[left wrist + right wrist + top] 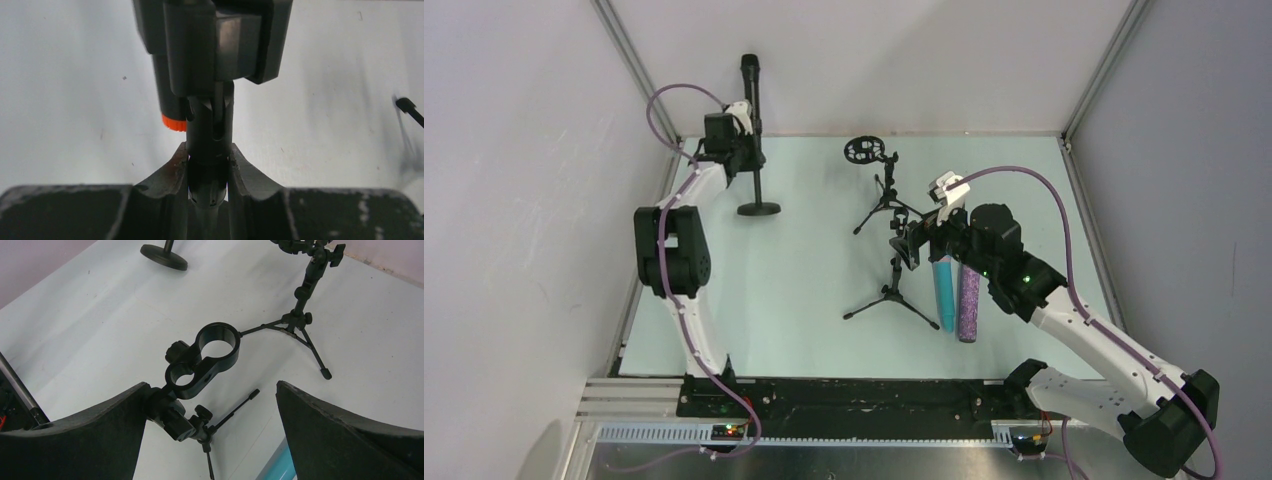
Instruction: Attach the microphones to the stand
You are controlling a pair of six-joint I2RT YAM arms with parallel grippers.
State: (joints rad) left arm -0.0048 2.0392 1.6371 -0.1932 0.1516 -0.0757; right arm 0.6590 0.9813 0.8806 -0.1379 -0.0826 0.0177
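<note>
**Left arm clamps the stand pole, right arm hangs open over the ring holder**

The left gripper (208,167) is closed on the upright pole of the round-base stand (758,208), at the far left corner of the table (804,260). In the left wrist view both fingers press against the black pole from either side, just below the clip. The black microphone (750,72) sits in that clip and points up above the arm. Its orange end (173,122) shows below the clip, just beside the pole.

The right gripper (212,390) stands wide open and holds nothing. It hovers just above the double-ring holder (202,364) on top of the near tripod (892,290). In the right wrist view the holder lies between the two spread fingers, and neither finger touches it. Both rings are empty.

The blue microphone (944,290) and the glittery purple microphone (969,303) lie side by side on the table. They are under the right arm, just to the right of the near tripod's legs, and neither is on a stand.

A second tripod (882,195) stands further back, near the middle of the table. It carries a round ring mount (861,150) at its top, with nothing in it.
</note>
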